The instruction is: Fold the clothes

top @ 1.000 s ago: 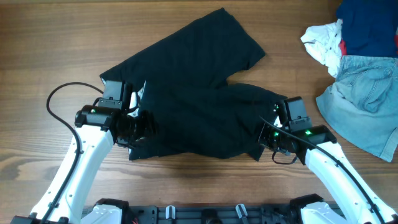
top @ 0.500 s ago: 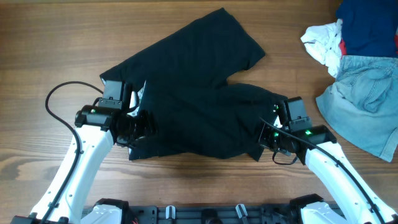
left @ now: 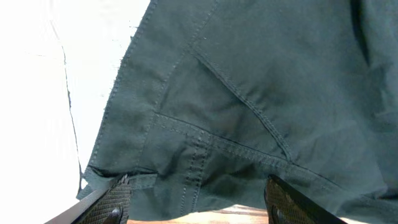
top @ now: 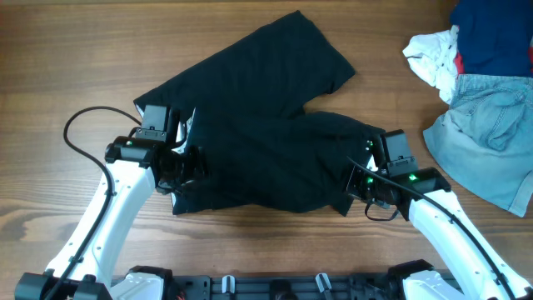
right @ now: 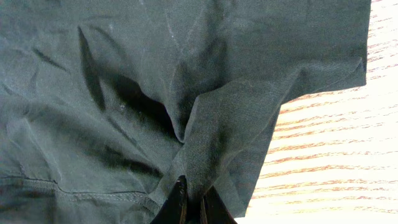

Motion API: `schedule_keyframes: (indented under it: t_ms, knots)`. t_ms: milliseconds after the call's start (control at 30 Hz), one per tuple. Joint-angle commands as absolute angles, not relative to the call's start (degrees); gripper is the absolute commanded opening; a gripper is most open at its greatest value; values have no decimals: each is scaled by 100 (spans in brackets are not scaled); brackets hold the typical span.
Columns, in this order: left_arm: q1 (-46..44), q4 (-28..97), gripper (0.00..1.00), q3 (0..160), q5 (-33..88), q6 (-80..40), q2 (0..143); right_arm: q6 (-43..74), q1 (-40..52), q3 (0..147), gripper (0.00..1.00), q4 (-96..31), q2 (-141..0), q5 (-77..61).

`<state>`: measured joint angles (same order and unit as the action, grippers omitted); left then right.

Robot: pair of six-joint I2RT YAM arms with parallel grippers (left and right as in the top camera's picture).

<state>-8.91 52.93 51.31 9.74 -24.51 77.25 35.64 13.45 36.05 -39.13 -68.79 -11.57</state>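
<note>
The clothes (top: 258, 125), a large black shorts-like garment, lie spread across the middle of the table. My left gripper (top: 181, 163) sits at the garment's near-left edge. In the left wrist view its fingers (left: 109, 202) stand wide apart, open, with the stitched hem of the clothes (left: 211, 112) lying between and beyond them over bare wood. My right gripper (top: 360, 180) is at the near-right corner. In the right wrist view my right gripper (right: 193, 208) is shut on a pinched-up ridge of the clothes (right: 224, 118), lifted slightly off the wood.
At the far right lie a white cloth (top: 431, 54), a navy blue garment (top: 493, 33) and light blue denim shorts (top: 487, 146). A black cable (top: 70, 133) loops out to the left of my left arm.
My left wrist has barely moved, its jaws still apart. The right gripper and the garment have not moved.
</note>
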Motion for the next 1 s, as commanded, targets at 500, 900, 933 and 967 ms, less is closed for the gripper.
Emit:
schedule_keyframes:
  t_ms: [500, 900, 933, 967]
  knots:
    - [-1356, 5579, 57, 4499, 54, -6416, 7743, 3441, 1354, 3726, 4, -3916, -6923, -1205]
    - [-1492, 4449, 52, 3968, -309, -6689, 7736, 3315, 1354, 3726, 5, -3894, -6923, -1164]
    - [-1490, 4584, 52, 3968, -307, -6692, 7736, 3317, 1354, 3726, 6, -3894, -6923, -1164]
    - [-1490, 4674, 52, 3964, -309, -6694, 7738, 3315, 1354, 3726, 6, -3896, -6923, -1164]
